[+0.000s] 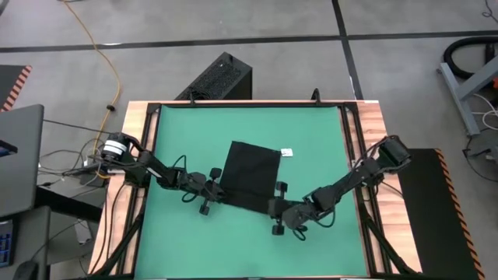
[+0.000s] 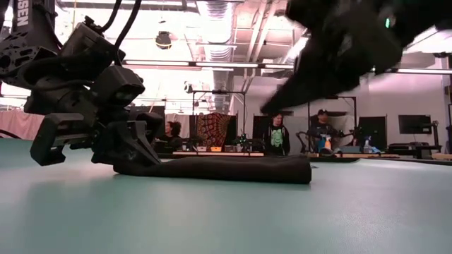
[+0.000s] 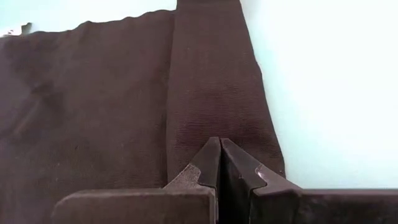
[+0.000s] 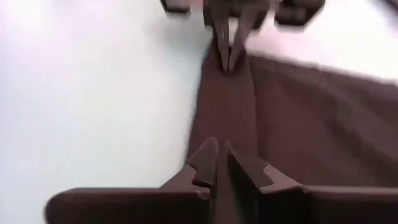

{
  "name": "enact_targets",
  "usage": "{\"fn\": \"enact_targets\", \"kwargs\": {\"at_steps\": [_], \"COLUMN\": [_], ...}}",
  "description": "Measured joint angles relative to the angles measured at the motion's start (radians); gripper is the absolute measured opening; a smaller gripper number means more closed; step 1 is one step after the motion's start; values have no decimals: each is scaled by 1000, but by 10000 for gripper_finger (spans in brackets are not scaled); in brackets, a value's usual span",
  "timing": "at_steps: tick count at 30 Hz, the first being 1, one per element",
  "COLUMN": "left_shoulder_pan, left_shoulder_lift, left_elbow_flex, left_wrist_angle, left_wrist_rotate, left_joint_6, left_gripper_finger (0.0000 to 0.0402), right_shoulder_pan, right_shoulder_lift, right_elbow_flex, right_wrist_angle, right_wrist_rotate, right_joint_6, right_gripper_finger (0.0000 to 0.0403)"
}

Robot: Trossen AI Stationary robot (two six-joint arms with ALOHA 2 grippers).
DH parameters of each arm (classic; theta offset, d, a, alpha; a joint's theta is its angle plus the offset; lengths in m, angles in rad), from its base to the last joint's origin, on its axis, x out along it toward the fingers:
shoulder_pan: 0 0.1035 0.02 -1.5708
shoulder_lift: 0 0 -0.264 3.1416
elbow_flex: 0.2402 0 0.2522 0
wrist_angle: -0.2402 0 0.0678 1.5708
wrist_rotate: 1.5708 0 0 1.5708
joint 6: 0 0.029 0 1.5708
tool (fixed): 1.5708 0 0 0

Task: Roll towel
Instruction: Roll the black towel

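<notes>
Towel first: your plain black soft cloth towel (image 1: 250, 175) lies in the middle of the flat green mat (image 1: 311, 132) on the wooden table (image 1: 375, 124), with its small white tag (image 1: 286, 152) at the far right corner. The near edge is already turned over into a thin band, so I think the roll has only just started. Your left gripper (image 1: 219, 192) sits at the near left corner and your right gripper (image 1: 273, 204) above the near right corner, one at each end of that band, so both ends can turn together and the roll stays straight. Only the left wrist view shows the jaws pressed together on the folded edge, pinching the cloth. From table height the band looks low and flat. To go on, you would likely need to tip both ends away from you evenly, or the roll may go crooked.
</notes>
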Motion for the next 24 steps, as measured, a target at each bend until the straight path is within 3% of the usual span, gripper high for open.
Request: {"fn": "enact_targets", "kwargs": {"at_steps": [4,12,18,24], "left_shoulder_pan": [0,0,0,0], "left_shoulder_lift": [0,1,2,2], "left_elbow_flex": [0,-1,-1,-2], "left_wrist_angle": [2,9,8,3], "left_wrist_rotate": [0,-2,-2,-2], "left_joint_6": [-4,-40,-45,-48], "left_gripper_finger": [0,0,0,0], "right_shoulder_pan": [23,45,42,42], "right_shoulder_lift": [-14,0,25,154], "right_elbow_flex": [3,2,1,1], "right_wrist_angle": [17,-22,-34,-8], "right_wrist_rotate": [-11,-11,10,18], "right_joint_6": [-79,-144,-137,-84], "right_gripper_finger": [112,269,284,285]}}
